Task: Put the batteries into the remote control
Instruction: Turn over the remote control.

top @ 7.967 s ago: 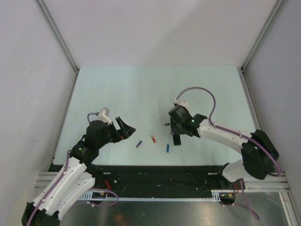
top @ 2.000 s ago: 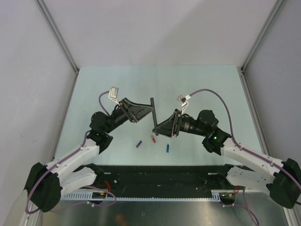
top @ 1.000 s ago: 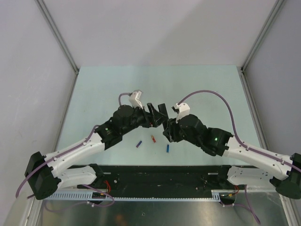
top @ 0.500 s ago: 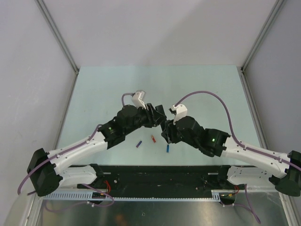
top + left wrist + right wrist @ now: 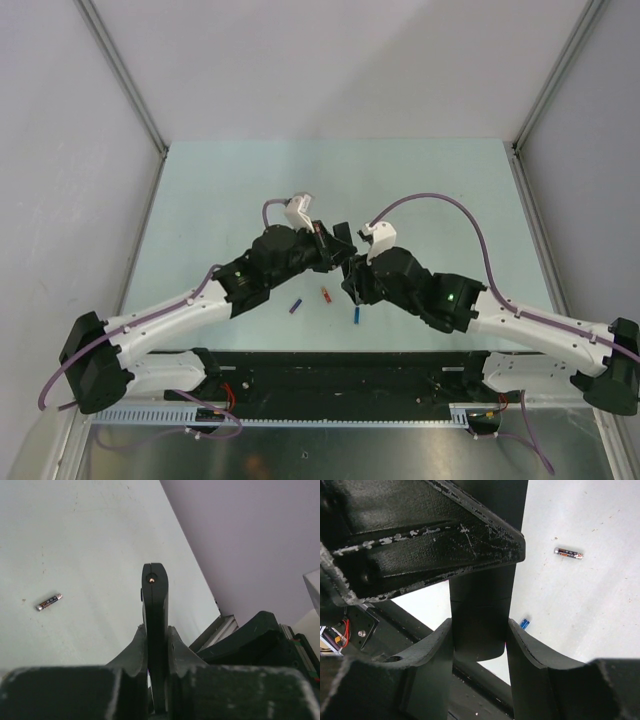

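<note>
The remote control point(image 5: 155, 605) is a slim black bar held in the air between both arms. My left gripper point(image 5: 156, 639) is shut on its wide faces, seen edge-on. Its thin sides are clamped by my right gripper point(image 5: 480, 632), which is shut on the remote control point(image 5: 481, 615). In the top view the left gripper point(image 5: 337, 243) and right gripper point(image 5: 351, 277) meet above the table's middle. A purple-blue battery point(image 5: 296, 306), a red-orange battery point(image 5: 326, 294) and a blue battery point(image 5: 357, 314) lie on the table below. A dark battery point(image 5: 48, 602) lies apart on the table, seen as the dark battery point(image 5: 568, 553) in the right wrist view.
The pale green table point(image 5: 250, 190) has grey walls at the sides and back. A black rail point(image 5: 340, 370) runs along its near edge by the arm bases. The left gripper's body point(image 5: 420, 535) fills the top of the right wrist view.
My left gripper's jaws have closed on the remote control, which the right gripper kept holding. Both arms shifted a good way.
</note>
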Robot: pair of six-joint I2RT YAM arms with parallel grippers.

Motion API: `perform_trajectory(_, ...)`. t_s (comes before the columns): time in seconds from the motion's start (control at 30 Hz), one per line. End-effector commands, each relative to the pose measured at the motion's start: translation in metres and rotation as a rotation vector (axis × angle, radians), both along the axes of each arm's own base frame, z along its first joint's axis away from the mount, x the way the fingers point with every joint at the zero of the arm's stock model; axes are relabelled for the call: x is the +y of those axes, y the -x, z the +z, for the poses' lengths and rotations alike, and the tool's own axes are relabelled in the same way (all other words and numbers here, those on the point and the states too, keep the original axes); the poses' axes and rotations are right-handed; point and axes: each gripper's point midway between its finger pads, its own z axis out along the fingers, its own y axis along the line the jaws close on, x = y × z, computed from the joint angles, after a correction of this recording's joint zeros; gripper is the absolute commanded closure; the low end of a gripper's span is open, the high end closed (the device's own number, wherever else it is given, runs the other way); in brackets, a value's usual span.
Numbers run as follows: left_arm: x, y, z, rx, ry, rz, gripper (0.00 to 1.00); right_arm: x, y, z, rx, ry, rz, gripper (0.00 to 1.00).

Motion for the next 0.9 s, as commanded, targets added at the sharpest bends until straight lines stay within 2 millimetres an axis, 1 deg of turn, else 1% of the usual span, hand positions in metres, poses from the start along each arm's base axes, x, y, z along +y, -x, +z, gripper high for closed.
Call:
perform_trajectory(0.0,0.001,-0.006,0.015,-0.042,0.013,0.022,0.97,0.009,-0.006,0.037,-0.048,-0.096,-0.024,0.63)
perform_trajectory(0.03,0.002,-0.007,0.016,-0.044,0.016,0.032,1.00,0.008,-0.006,0.038,-0.047,-0.101,-0.031,0.54)
perform_trajectory(0.07,0.003,-0.007,0.017,-0.045,0.019,0.035,1.00,0.006,-0.006,0.038,-0.045,-0.100,-0.036,0.50)
perform_trajectory(0.1,0.004,-0.007,0.017,-0.050,0.016,0.039,1.00,0.005,-0.005,0.038,-0.045,-0.099,-0.037,0.43)
perform_trajectory(0.13,0.006,-0.009,0.019,-0.059,0.016,0.050,1.00,0.002,-0.004,0.040,-0.045,-0.104,-0.036,0.30)
perform_trajectory(0.2,0.010,-0.011,0.026,-0.083,0.019,0.062,1.00,0.000,-0.001,0.043,-0.040,-0.115,-0.033,0.21)
perform_trajectory(0.23,0.014,-0.014,0.028,-0.090,0.021,0.077,1.00,-0.002,0.000,0.044,-0.035,-0.118,-0.034,0.14)
perform_trajectory(0.27,0.019,-0.016,0.033,-0.106,0.028,0.094,1.00,-0.004,0.002,0.048,-0.030,-0.137,-0.039,0.11)
perform_trajectory(0.33,0.029,-0.023,0.039,-0.132,0.027,0.126,1.00,-0.008,0.003,0.050,-0.021,-0.151,-0.048,0.08)
perform_trajectory(0.37,0.036,-0.026,0.038,-0.140,0.023,0.157,1.00,-0.011,0.003,0.053,-0.018,-0.165,-0.059,0.08)
perform_trajectory(0.4,0.042,-0.027,0.047,-0.164,0.046,0.177,1.00,-0.011,0.003,0.054,0.004,-0.188,-0.077,0.07)
perform_trajectory(0.43,0.047,-0.029,0.052,-0.182,0.064,0.197,1.00,-0.013,-0.001,0.056,0.009,-0.210,-0.096,0.07)
perform_trajectory(0.47,0.052,-0.029,0.044,-0.186,0.064,0.213,1.00,-0.013,-0.001,0.052,0.022,-0.221,-0.105,0.07)
perform_trajectory(0.5,0.060,-0.029,0.059,-0.222,0.121,0.247,1.00,-0.014,-0.003,0.053,0.043,-0.262,-0.129,0.07)
perform_trajectory(0.53,0.064,-0.029,0.060,-0.230,0.139,0.263,1.00,-0.012,-0.007,0.059,0.049,-0.315,-0.137,0.07)
perform_trajectory(0.57,0.067,-0.028,0.060,-0.237,0.158,0.275,1.00,-0.013,-0.009,0.049,0.073,-0.332,-0.151,0.07)
perform_trajectory(0.6,0.072,-0.028,0.057,-0.246,0.185,0.298,1.00,-0.014,-0.008,0.052,0.082,-0.381,-0.149,0.08)
perform_trajectory(0.63,0.077,-0.025,0.061,-0.260,0.215,0.305,1.00,-0.005,-0.007,0.064,0.109,-0.480,-0.127,0.08)
perform_trajectory(0.67,0.080,-0.024,0.062,-0.270,0.235,0.313,1.00,-0.009,-0.015,0.062,0.118,-0.520,-0.149,0.08)
perform_trajectory(0.7,0.089,-0.016,0.063,-0.309,0.319,0.324,1.00,-0.009,-0.020,0.064,0.166,-0.685,-0.124,0.07)
perform_trajectory(0.73,0.093,-0.014,0.062,-0.336,0.360,0.325,1.00,-0.008,-0.021,0.058,0.194,-0.714,-0.105,0.07)
perform_trajectory(0.77,0.096,-0.012,0.064,-0.352,0.384,0.328,1.00,0.001,-0.015,0.066,0.222,-0.766,-0.016,0.06)
perform_trajectory(0.8,0.098,-0.010,0.065,-0.364,0.404,0.330,1.00,0.004,-0.015,0.068,0.266,-0.807,-0.001,0.06)
perform_trajectory(0.83,0.100,-0.008,0.066,-0.392,0.419,0.328,1.00,0.002,-0.021,0.068,0.277,-0.833,0.002,0.06)
perform_trajectory(0.87,0.100,-0.007,0.064,-0.399,0.416,0.326,1.00,0.008,-0.016,0.075,0.280,-0.875,0.067,0.06)
